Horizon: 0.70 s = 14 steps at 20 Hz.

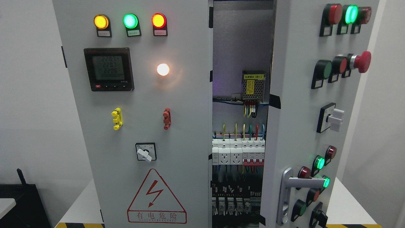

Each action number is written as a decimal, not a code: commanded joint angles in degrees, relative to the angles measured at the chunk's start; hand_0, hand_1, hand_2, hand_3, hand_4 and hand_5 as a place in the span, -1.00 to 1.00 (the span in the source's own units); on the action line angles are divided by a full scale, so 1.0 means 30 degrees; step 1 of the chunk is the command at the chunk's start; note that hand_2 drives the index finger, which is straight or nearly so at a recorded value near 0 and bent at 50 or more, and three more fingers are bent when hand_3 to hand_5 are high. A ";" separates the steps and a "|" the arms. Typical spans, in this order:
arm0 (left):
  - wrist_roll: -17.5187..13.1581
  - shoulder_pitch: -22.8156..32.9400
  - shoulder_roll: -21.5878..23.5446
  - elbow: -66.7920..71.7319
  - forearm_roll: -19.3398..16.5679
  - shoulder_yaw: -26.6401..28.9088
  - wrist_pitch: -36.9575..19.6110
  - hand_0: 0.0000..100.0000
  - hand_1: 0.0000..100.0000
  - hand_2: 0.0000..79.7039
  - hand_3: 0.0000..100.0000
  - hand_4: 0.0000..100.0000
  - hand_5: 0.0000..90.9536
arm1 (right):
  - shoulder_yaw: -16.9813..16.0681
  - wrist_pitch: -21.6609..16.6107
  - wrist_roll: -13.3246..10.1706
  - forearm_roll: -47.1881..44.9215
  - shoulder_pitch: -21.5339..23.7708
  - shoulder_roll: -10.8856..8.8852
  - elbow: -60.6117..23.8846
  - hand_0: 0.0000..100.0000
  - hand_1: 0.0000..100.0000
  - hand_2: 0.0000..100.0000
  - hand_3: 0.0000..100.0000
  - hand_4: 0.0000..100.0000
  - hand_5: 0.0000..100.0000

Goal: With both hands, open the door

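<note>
Showed no part of the robot's body: neither arm, hand, casing, cable nor marking appeared in the head view.

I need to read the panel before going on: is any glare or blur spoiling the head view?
Head view: the white lamp blooms and throws a warm halo on the left door; the meter digits are dim and soft; the top indicator lights are blown out; the right door is sharp but steeply foreshortened; the lower cabinet interior is dark. No hands show.
</note>
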 commanded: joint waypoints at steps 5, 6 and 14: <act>-0.0177 0.6992 0.2912 -2.0598 0.3352 -0.3171 0.0240 -1.00 -1.00 -1.00 -1.00 -0.94 -1.00 | -0.0008 -0.0014 -0.0016 0.0000 0.0000 -0.0004 -0.0006 -0.79 -1.00 -1.00 -1.00 -1.00 -1.00; -0.0207 0.7900 0.3353 -2.2649 0.3795 -0.3204 0.0269 -1.00 -1.00 -1.00 -1.00 -0.94 -1.00 | -0.0008 -0.0014 -0.0016 0.0000 0.0000 -0.0004 -0.0006 -0.79 -1.00 -1.00 -1.00 -1.00 -1.00; -0.0207 1.1424 0.9206 -3.3093 0.8915 -0.2358 0.0035 -1.00 -1.00 -1.00 -1.00 -0.94 -1.00 | -0.0008 0.0015 -0.0016 0.0000 0.0000 -0.0004 -0.0006 -0.79 -1.00 -1.00 -1.00 -1.00 -1.00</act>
